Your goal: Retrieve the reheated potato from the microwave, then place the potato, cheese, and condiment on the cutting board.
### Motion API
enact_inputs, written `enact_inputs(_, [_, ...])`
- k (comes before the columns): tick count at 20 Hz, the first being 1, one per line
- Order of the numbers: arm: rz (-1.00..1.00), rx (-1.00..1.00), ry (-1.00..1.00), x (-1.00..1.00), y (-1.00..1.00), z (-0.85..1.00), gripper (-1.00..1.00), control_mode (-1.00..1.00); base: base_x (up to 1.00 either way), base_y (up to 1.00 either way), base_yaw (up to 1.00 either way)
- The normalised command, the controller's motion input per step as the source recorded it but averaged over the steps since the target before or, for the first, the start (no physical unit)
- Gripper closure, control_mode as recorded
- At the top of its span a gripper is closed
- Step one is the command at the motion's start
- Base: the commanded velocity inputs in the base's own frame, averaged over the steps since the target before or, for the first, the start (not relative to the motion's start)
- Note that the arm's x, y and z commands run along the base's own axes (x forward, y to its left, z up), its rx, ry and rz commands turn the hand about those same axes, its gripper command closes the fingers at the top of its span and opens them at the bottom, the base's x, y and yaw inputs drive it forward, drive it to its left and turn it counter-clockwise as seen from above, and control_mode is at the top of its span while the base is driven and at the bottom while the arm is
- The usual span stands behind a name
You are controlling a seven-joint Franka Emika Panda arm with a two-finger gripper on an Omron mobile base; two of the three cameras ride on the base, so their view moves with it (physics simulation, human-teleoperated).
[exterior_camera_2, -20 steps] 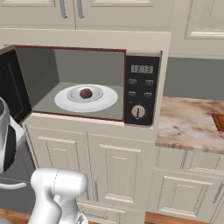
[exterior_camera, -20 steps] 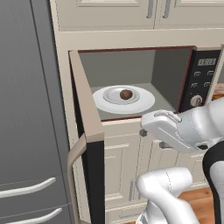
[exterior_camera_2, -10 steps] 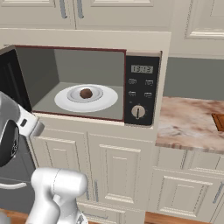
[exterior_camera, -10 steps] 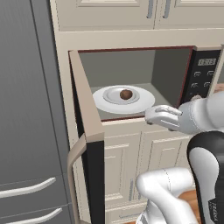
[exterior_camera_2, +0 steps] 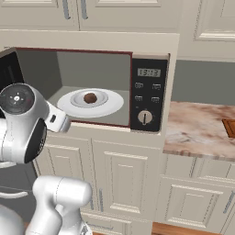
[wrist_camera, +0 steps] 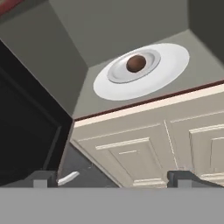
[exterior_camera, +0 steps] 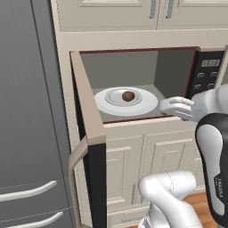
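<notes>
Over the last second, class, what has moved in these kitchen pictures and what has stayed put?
The arm has swung across the front of the open microwave: in the left base view its hand slid rightward, and the gripper, fingers apart and holding nothing, now looks slightly down into the cavity. Nothing was grasped or released. The potato stays on its small plate on the white turntable, door open.

We hold our white arm bent, the elbow raised high and the forearm reaching forward roughly level. Our gripper (exterior_camera: 165, 106) points ahead at the end of it; in the left base view it shows as a pale hand beyond the wrist. In the hand view our two dark fingertips (wrist_camera: 42, 178) sit wide apart at the bottom corners, nothing between them. In the right base view a round dark-capped joint sits behind the hand.
</notes>
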Motion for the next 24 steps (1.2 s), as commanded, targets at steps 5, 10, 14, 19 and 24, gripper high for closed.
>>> enact_inputs(5, [0.00, -0.11, -0.06, 0.56, -0.24, 0.00, -1.00, -1.00, 0.00, 0.00, 0.00])
enact_inputs(10, [-0.01, -0.15, -0.01, 0.64, 0.01, 0.00, -1.00, -1.00, 0.00, 0.00, 0.00])
enact_inputs(14, [0.00, -0.03, -0.06, 0.56, 0.02, -0.01, -1.00, -1.00, 0.00, 0.00, 0.00])
enact_inputs(19, [0.00, -0.02, -0.09, 0.41, 0.07, -0.16, -1.00, -1.00, 0.00, 0.00, 0.00])
enact_inputs(24, [0.00, -0.11, -0.06, 0.43, 0.21, -0.20, -1.00, -1.00, 0.00, 0.00, 0.00])
